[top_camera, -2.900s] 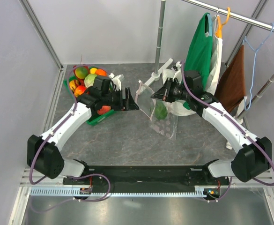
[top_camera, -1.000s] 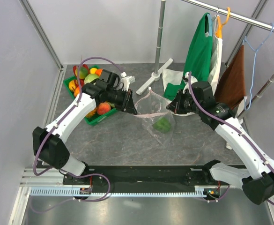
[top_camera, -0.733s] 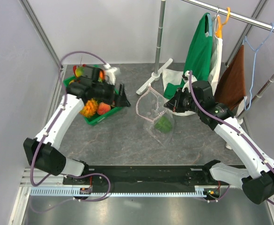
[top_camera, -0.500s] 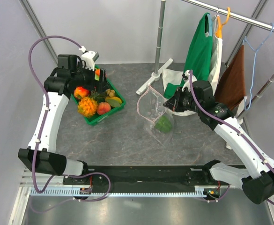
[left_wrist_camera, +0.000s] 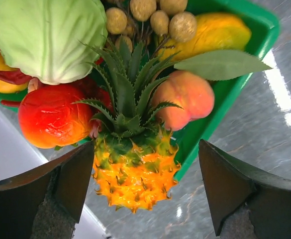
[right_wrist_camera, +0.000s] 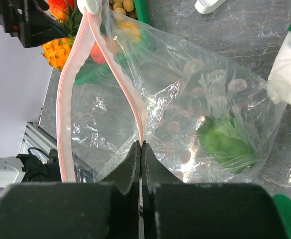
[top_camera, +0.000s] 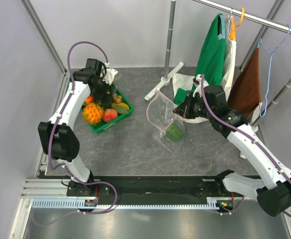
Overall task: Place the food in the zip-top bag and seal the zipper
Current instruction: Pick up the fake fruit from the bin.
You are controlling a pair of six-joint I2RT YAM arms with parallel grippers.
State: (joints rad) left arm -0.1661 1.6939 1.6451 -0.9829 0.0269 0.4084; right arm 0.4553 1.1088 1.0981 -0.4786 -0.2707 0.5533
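Grey stone-patterned worktop (top_camera: pixel 135 149) carries everything, with a clothes rail (top_camera: pixel 254 20) of hanging garments far to the right of the green tray (top_camera: pixel 128 107).

To the right of the tray, well apart from it, the clear dotted bag (top_camera: pixel 161 117) stands half upright with its mouth gaping toward the tray. The right pincer (right_wrist_camera: pixel 141 164), on the bag's side away from the tray, is pressed together on the pink zipper strip (right_wrist_camera: pixel 73 84), pinching one lip and holding the mouth up. A green pepper (right_wrist_camera: pixel 225 142) already lies in the bottom of the bag.

Directly above the tray hangs the left pincer (left_wrist_camera: pixel 145 184), spread wide and holding nothing. Its fingers frame a toy pineapple (left_wrist_camera: pixel 135 169) at the tray's near rim, and a peach (left_wrist_camera: pixel 185 97) sits just beside that fruit.

Filling looks to be underway, with the fetching of the next piece in hand. The next move likely calls for lowering the left pincer around one fruit, closing, then carrying it across from the tray to the open mouth. The zipper cannot be sealed until the food is in.
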